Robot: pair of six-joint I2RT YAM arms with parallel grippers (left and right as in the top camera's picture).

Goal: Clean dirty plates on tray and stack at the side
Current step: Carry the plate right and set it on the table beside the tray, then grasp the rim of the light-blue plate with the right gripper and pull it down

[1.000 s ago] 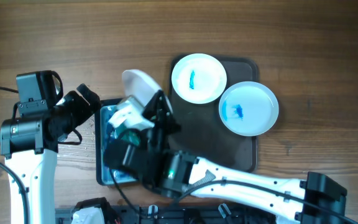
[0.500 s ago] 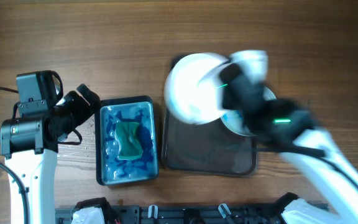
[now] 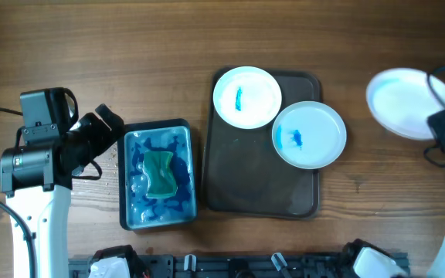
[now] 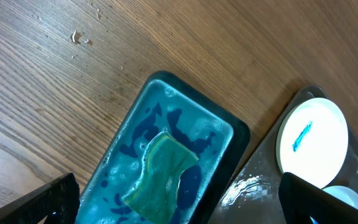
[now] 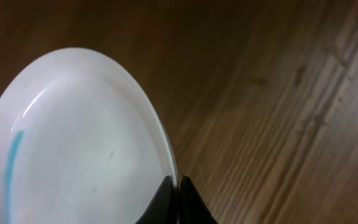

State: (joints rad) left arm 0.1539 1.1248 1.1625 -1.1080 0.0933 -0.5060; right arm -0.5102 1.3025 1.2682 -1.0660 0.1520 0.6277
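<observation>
Two white plates smeared with blue sit on the dark tray: one at its far left, one at its right; the first also shows in the left wrist view. My right gripper is shut on the rim of a third white plate, holding it over the table at the far right; a faint blue streak remains on it. A green sponge lies in the blue water tub. My left gripper is open above the tub's edge.
The tub stands just left of the tray. Small water drops lie on the wood left of the tub. The arm bases run along the front edge.
My right arm swung from the tub across the tray to the far right, carrying the white plate with it. The left arm has not moved.
</observation>
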